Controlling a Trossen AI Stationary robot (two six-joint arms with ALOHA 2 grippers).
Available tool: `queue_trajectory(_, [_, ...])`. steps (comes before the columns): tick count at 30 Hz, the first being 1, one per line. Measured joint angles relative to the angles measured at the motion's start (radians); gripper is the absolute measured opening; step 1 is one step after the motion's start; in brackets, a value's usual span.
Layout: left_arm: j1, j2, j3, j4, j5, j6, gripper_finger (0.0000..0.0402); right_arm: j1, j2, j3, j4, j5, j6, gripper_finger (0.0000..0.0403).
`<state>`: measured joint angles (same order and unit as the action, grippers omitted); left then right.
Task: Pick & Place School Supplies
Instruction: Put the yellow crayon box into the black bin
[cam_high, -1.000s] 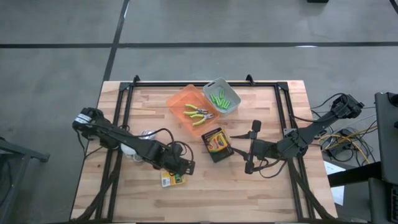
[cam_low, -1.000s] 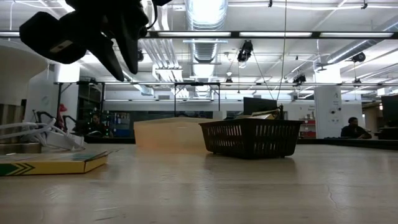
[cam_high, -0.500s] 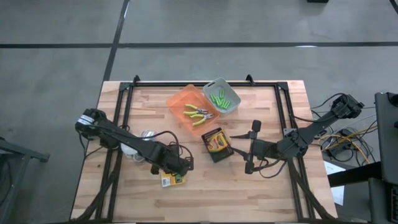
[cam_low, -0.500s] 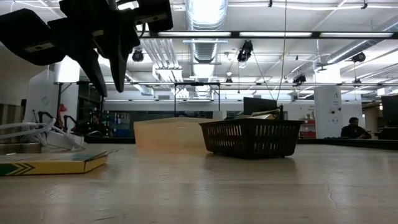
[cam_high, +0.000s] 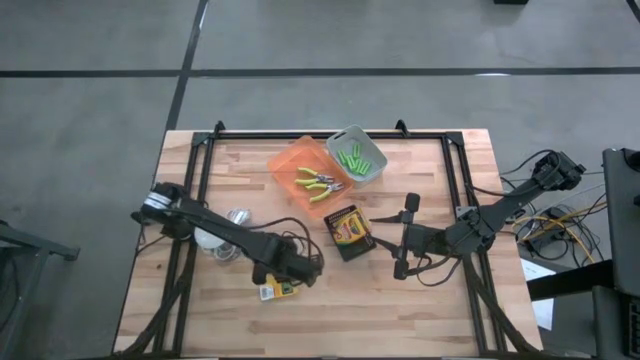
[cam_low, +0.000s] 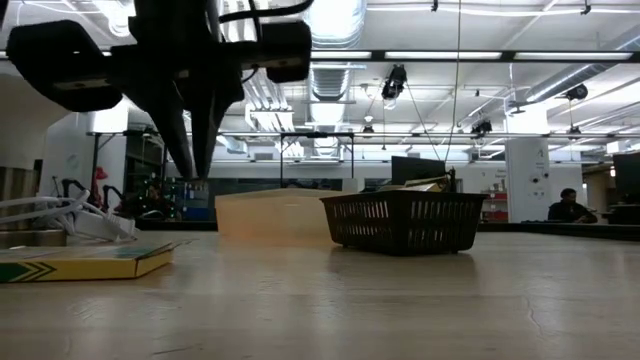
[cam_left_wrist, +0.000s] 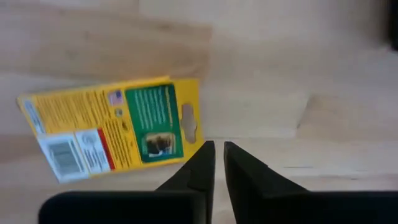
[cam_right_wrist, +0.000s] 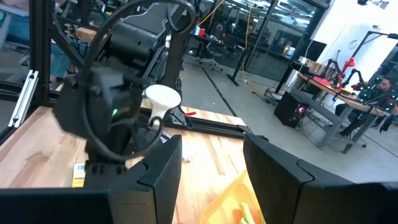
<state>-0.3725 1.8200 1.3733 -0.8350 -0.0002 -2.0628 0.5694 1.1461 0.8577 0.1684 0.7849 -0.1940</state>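
Note:
A yellow-and-green printed box (cam_left_wrist: 112, 134) lies flat on the wooden table, also seen in the high view (cam_high: 275, 290). My left gripper (cam_left_wrist: 219, 155) points down just beside the box's hanging-tab edge, above the table, its fingers together with only a slit between them and nothing in it. A second, darker box (cam_high: 348, 232) lies mid-table. Green-handled pliers (cam_high: 318, 182) lie in the orange bin (cam_high: 290, 160). Lime-green markers (cam_high: 352, 155) lie in the grey bin (cam_high: 372, 172). My right gripper (cam_high: 404, 240) waits open and level right of the dark box.
A white round thing with coiled cable (cam_high: 215, 240) lies left of the yellow box, under my left arm. A black frame (cam_high: 190, 160) runs along the table's sides and far edge. Bare wood spreads along the near edge (cam_high: 380, 320).
My left gripper has gone down, rolling about its own axis, and now points nearly straight down beside the yellow box. Its fingers have drawn together. The box has stayed where it was.

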Motion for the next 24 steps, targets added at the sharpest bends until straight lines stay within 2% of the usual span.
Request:
queue_trajectory(10, [0.017, 0.186, 0.202, -0.226, 0.226, -0.232, 0.0005, 0.000, 0.000, 0.000, 0.000, 0.000, 0.000, 0.0169])
queue_trajectory(13, [0.024, 0.207, 0.250, -0.245, 0.177, -0.153, 0.0010, 0.000, 0.000, 0.000, 0.000, 0.000, 0.000, 0.0169])
queue_trajectory(16, [0.026, 0.209, 0.275, -0.238, 0.064, -0.084, 0.0017, 0.000, 0.000, 0.000, 0.000, 0.000, 0.000, 0.0169])
queue_trajectory(20, [0.026, 0.210, 0.278, -0.196, -0.074, -0.075, 0.0019, 0.000, 0.000, 0.000, 0.000, 0.000, 0.000, 0.0169])
queue_trajectory(24, [0.026, 0.210, 0.276, -0.121, -0.087, -0.059, 0.0016, 0.000, 0.000, 0.000, 0.000, 0.000, 0.000, 0.0169])
